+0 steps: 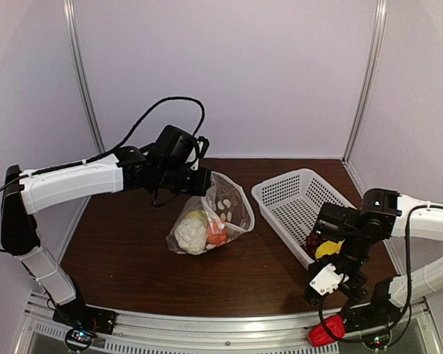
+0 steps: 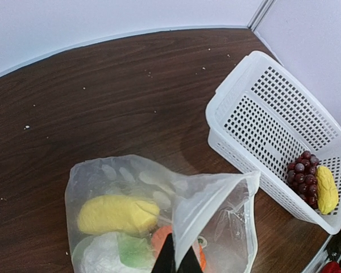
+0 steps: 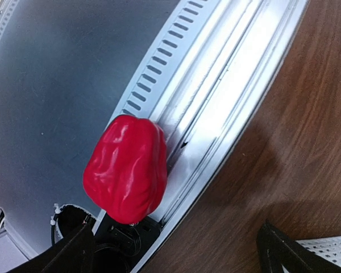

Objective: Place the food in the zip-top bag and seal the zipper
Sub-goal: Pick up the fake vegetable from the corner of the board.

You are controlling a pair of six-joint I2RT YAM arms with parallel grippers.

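My left gripper (image 1: 197, 182) (image 2: 176, 260) is shut on the mouth edge of the zip-top bag (image 1: 220, 214) (image 2: 216, 227), holding it up and open. The pale zipper (image 2: 219, 183) runs along that mouth. Inside lie the white cauliflower (image 1: 190, 233) (image 2: 99, 257), an orange pumpkin (image 1: 217, 236) (image 2: 161, 239) and a yellow piece (image 2: 116, 214). The grape bunch (image 1: 311, 242) (image 2: 304, 176) and another yellow piece (image 1: 327, 248) (image 2: 327, 190) lie in the basket. The red pepper (image 1: 326, 332) (image 3: 127, 168) lies off the table on the front metal rail. My right gripper (image 1: 332, 295) (image 3: 176, 257) is open and empty just above it.
The white mesh basket (image 1: 295, 193) (image 2: 261, 108) stands at the right, its near end beside my right arm. The metal rail (image 1: 229, 328) (image 3: 227, 79) runs along the table's front edge. Walls close the back and sides.
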